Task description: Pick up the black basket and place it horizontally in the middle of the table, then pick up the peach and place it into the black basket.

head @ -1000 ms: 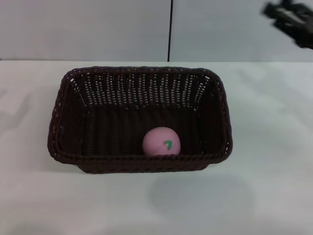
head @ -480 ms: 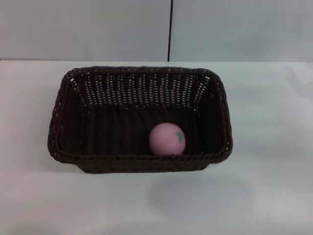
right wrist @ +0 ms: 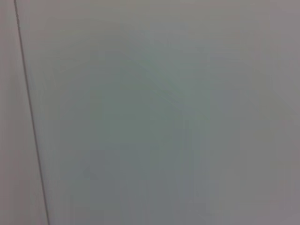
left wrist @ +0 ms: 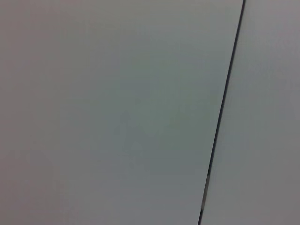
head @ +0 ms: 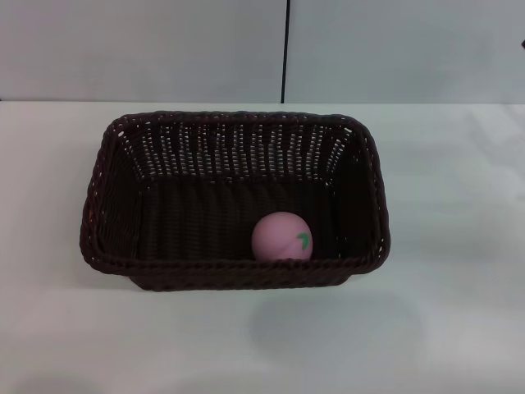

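Observation:
The black basket (head: pixel 115 205) stands lengthwise across the middle of the white table (head: pixel 459 246) in the head view. The pink peach (head: pixel 281 236) lies inside it, on the basket floor against the near wall, right of centre, with its green leaf mark facing right. Neither gripper shows in any view. Both wrist views show only a plain grey wall with a dark seam.
A grey wall with a vertical dark seam (head: pixel 285 49) stands behind the table's far edge. The same seam shows in the left wrist view (left wrist: pixel 225 108) and the right wrist view (right wrist: pixel 30 117).
The right gripper, seen at the top right one second ago, has left the head view. The peach has rolled a little to the right inside the basket.

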`<state>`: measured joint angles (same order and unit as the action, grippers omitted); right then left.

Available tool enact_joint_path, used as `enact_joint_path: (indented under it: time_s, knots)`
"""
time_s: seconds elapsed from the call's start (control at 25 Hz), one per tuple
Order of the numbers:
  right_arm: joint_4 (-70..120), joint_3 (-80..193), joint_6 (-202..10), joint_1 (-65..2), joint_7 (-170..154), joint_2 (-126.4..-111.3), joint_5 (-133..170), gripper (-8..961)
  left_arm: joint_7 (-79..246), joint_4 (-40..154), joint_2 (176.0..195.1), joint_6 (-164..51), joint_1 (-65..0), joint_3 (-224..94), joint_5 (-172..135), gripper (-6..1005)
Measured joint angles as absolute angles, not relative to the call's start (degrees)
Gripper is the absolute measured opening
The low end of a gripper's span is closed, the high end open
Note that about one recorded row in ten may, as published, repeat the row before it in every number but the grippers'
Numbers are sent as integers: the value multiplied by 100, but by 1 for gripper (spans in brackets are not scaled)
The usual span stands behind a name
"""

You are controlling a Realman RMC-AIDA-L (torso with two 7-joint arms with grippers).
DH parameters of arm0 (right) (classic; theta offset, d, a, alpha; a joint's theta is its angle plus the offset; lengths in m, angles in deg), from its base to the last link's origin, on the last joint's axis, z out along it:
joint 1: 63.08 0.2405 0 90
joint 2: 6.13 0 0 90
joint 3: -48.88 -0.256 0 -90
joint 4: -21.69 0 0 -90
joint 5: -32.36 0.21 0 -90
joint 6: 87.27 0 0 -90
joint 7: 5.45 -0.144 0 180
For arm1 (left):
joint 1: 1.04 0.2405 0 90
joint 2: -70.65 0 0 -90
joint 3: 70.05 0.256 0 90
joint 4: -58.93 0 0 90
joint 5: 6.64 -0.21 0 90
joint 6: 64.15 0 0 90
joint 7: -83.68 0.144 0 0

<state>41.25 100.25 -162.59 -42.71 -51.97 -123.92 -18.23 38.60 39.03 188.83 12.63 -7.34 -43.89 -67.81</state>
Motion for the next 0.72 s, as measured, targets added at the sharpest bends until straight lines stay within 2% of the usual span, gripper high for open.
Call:
enact_joint_path:
  time_s: [0.72]
  knots:
    - [4101, 10036, -16302, -4171, -5145, -12492, -1970, 745, 4146, 4030, 18870, 1278, -745, -4430, -6748, 785]
